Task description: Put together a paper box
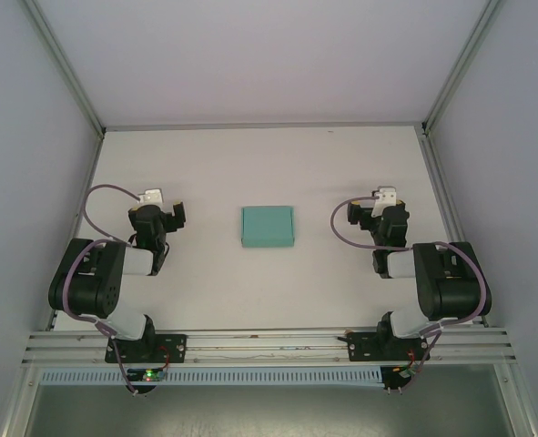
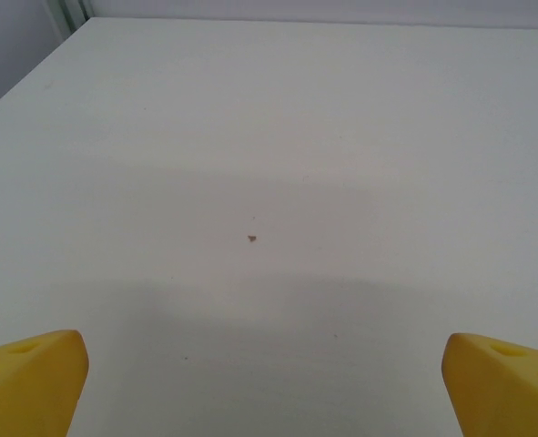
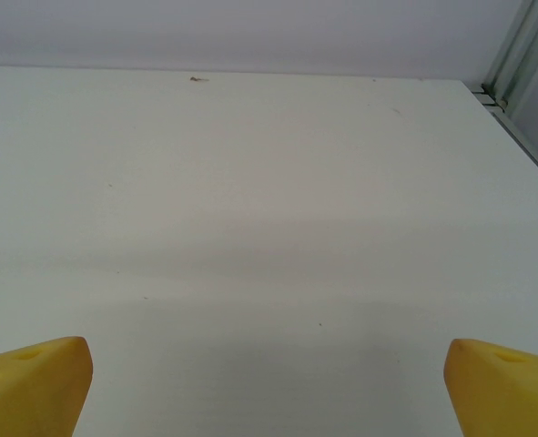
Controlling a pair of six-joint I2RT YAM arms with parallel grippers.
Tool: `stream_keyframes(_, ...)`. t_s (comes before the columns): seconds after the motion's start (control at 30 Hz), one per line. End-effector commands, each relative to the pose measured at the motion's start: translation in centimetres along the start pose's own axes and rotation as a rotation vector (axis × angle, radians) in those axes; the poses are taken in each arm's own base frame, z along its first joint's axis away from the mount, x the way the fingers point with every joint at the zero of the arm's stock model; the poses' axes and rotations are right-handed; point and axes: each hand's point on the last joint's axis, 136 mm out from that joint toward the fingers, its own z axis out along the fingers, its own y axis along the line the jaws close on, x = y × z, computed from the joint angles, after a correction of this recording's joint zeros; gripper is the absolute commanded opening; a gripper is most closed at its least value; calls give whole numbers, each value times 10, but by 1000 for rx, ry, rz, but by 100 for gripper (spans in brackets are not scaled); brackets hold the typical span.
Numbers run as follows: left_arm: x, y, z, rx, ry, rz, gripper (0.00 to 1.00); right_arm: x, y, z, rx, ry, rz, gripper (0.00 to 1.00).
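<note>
Teal paper box [image 1: 268, 226] lying flat at centre of counter [image 1: 250, 164]; left jaws at its 9 o'clock, right jaws at 3 o'clock, both spread wide, gripping nothing, well apart from it; likely light thin card, easily creased, slippery; best pinched gently across a short edge.

A: Where does the box [image 1: 268, 226] lie?
B: Flat on the bench [image 1: 269, 164], near its middle, between the two arms.
A: And the grippers?
B: The left gripper [image 1: 157, 216] is to the left of the box and the right gripper [image 1: 387, 217] to the right, each well apart from it and about level with it.
A: The bases?
B: On the rail [image 1: 269, 341] along the near edge, in front of the box, one toward each side.
A: Around the bench?
B: Walls [image 1: 269, 64] stand at its left, right and far edges.
</note>
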Motion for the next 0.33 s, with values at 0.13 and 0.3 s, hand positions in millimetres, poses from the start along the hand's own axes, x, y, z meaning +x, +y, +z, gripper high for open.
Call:
stream_keyframes(0.13,-16,4,0,-6,-61,1,100,-21,3,0,-8,-64,17,98)
stream_keyframes(0.3,-15,4,0,-6,-59,2,100,-21,3,1,0,-63,13,98)
